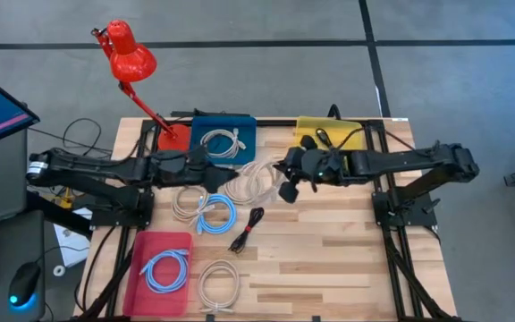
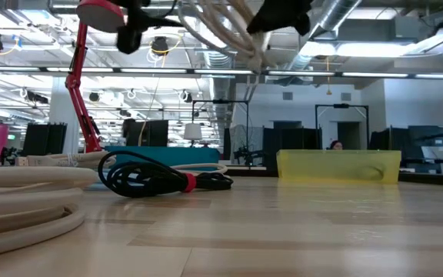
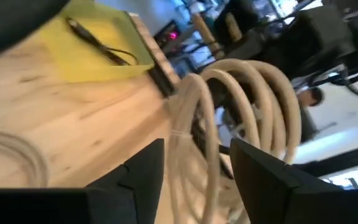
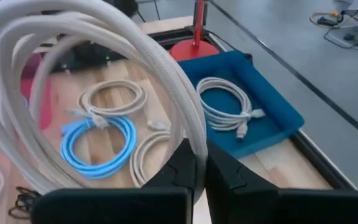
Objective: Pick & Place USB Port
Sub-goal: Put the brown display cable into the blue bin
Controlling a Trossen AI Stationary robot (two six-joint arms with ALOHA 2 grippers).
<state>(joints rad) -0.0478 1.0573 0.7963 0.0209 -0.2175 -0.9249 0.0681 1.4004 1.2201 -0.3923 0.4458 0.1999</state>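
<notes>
I have the beige coiled cable [image 1: 256,179] lifted clear of the table, hanging between both arms above the middle of the boards, between the blue tray [image 1: 224,134] and the yellow tray [image 1: 351,136]. My right gripper [image 4: 199,169] is pinched closed on one strand of the coil, which loops up and over its fingers. My left gripper [image 3: 194,165] sits with its fingers spread apart and the strands running through the gap, so I judge it is steadying or about to take the coil, not gripping it. The blue tray already holds a white cable [image 1: 223,141] and the yellow tray holds a black cable [image 3: 98,45], so I would carry this one toward the tray that matches its type. To do that cleanly I want the coil kept high enough to clear the blue cable [image 1: 215,213] and the black bundled cable [image 2: 141,175] lying below, moving slowly so the loops do not swing or snag, and releasing only with the whole coil inside the tray walls.
</notes>
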